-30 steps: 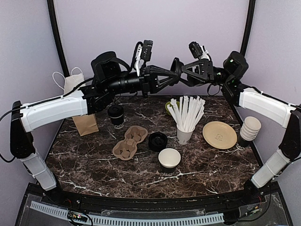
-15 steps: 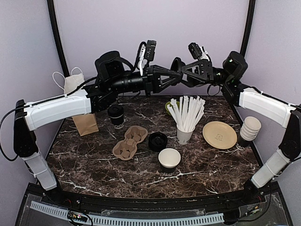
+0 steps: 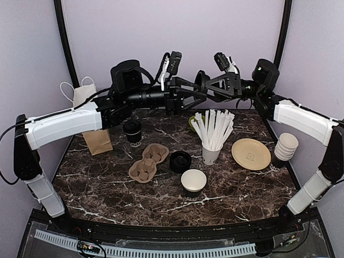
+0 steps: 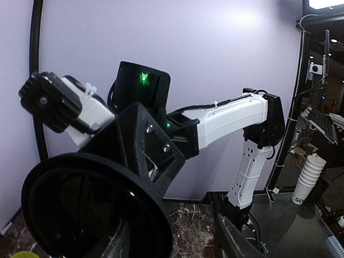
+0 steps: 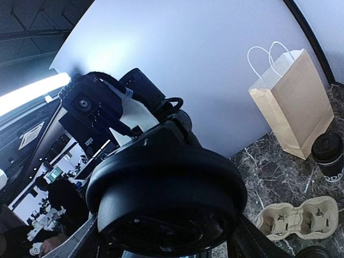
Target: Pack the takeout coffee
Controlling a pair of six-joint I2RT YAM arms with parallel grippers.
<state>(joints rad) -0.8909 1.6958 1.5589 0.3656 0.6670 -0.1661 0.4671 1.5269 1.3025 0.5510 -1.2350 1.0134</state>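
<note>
Against the wall (image 3: 177, 27), high above the bag (image 3: 97, 141), a lid (image 5: 161, 183) is clamped by the right gripper (image 3: 202, 86), the left gripper (image 3: 202, 100) cannot be told open or closed, and the coffee (image 3: 132, 130) is found upright just right of the bag, far below both, nearer the left arm (image 3: 64, 123).

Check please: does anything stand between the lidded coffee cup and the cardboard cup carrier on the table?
Nothing visible does. The coffee cup stands close behind the carrier, and the gap between them holds no object. The stack of lids sits to the right of the carrier in the top view, off that path.
</note>
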